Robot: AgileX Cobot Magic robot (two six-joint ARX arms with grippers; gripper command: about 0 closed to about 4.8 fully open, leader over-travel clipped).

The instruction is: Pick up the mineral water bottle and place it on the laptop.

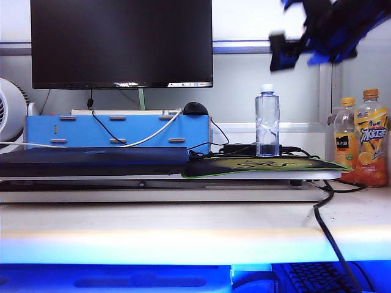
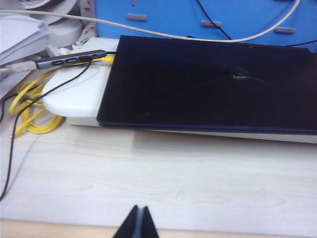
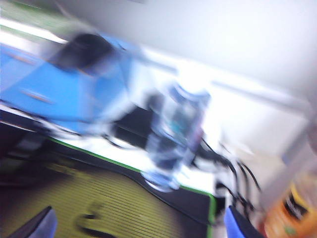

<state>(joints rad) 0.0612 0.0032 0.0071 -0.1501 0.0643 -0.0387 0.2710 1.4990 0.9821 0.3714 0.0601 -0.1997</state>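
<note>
The mineral water bottle is seen standing upright on the black-and-green mouse pad, to the right of the laptop and apart from it. The laptop lies closed and flat on a white stand, in front of a blue box. A large black monitor is placed behind. Two orange-capped drink bottles stand at the far right on the worktop.

The right end effector is blurred, high above the bottle and to its right, with nothing held. In the right wrist view its two fingertips are set wide apart, and the bottle is seen ahead of them.

The left end effector is low over the bare worktop, in front of the laptop, with its fingers pressed together and nothing between them.
</note>
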